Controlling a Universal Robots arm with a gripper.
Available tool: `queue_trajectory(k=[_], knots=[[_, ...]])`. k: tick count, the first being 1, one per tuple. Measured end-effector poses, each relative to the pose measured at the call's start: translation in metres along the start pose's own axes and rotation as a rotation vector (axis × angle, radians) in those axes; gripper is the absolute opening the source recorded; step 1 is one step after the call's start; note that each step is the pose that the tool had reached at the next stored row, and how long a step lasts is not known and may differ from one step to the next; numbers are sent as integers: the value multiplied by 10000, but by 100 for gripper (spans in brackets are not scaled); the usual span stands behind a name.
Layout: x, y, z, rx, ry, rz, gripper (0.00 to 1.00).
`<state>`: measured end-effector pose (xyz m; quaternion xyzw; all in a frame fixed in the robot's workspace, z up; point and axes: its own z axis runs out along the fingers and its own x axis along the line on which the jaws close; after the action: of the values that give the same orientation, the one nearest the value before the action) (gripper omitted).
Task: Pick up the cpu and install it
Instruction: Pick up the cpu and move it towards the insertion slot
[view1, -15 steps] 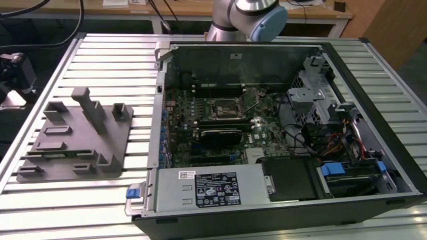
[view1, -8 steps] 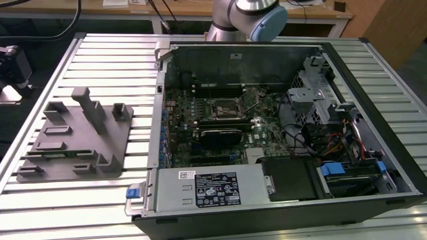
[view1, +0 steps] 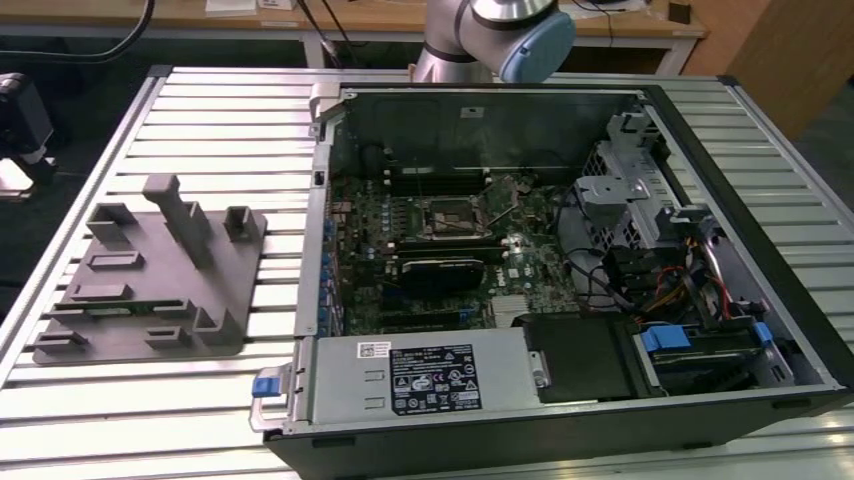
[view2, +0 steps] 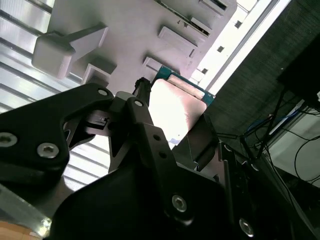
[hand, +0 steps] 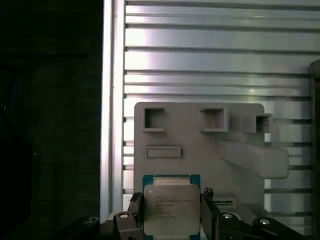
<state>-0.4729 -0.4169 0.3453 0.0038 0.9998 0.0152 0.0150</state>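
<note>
Exterior view: open computer case (view1: 481, 125) with labelled power supply (view1: 414, 375), print unreadable; grey holder block (view1: 147, 275) at the exterior view's left. First wrist view: cpu (hand: 171, 209), dark print on lid, clamped between gripper (hand: 171, 212) fingers (hand: 209, 210), seen against holder block; second wrist view: same clamp on cpu (view2: 175, 107).

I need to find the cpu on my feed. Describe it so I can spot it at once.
In the first wrist view, find the slatted metal table and the grey holder block on it. Across that block's edge, the claw grips the cpu between its black fingers. It is the one flat square with a shiny silver top and green rim, unlike the matte block.
</note>
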Motion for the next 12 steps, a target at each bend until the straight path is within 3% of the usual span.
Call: queue_trajectory(k=[12], knots=[[-8, 8, -271, -1, -22, 0, 55]])
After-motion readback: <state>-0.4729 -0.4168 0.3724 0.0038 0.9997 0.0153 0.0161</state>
